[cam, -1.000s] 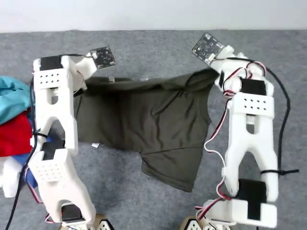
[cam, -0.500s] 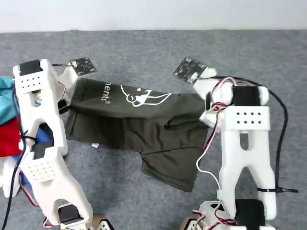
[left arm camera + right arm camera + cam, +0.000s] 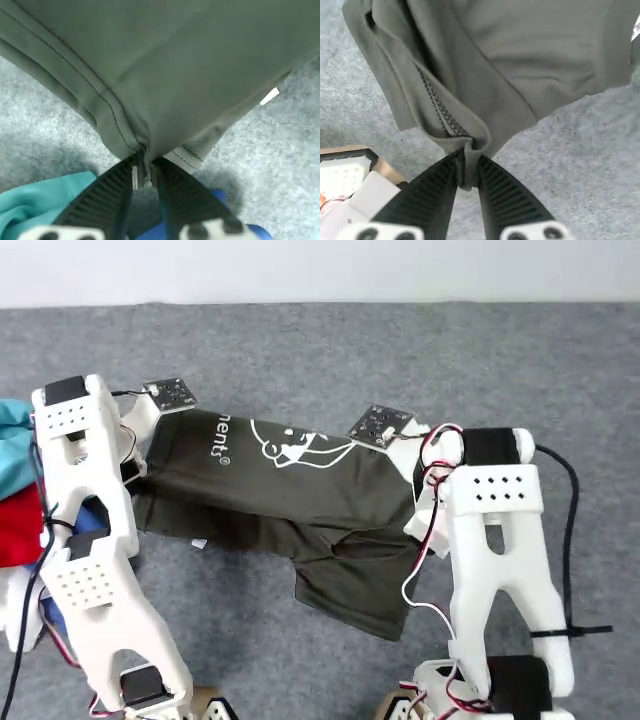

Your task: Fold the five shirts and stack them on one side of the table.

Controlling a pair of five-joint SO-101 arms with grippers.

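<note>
High view: olive shirt (image 3: 290, 495) is mid-fold on the grey table (image 3: 560, 370), stretched between the two grippers. One edge is lifted over the body, so a flap with white print faces up. A sleeve (image 3: 355, 590) sticks out from under the flap on the arms' side, not tucked.

Progress, my read: early. The teal shirt (image 3: 15, 440), red shirt (image 3: 25, 525) and a blue cloth (image 3: 92, 518) sit bunched in a heap outboard of the left arm. They look unfolded, and there's no neat stack anywhere. I can't confirm a fifth shirt. The olive one needs this fold laid down, the sleeve folded in, at least one more fold, then placing. The heap comes after that.

Left gripper (image 3: 145, 167) is clamped tight on a hemmed corner of the olive shirt. The cloth fans out ahead of the jaws, with a white tag (image 3: 270, 96) off to one side of them. Teal and blue cloth lie just beside and behind the fingers.

Right gripper (image 3: 467, 167) is also pinched on a bunched, seamed corner — fabric hangs ahead of the jaws and drapes onto the table beyond them.

Both corners are held clear of the table, with the shirt's body ahead of and between the grippers.
</note>
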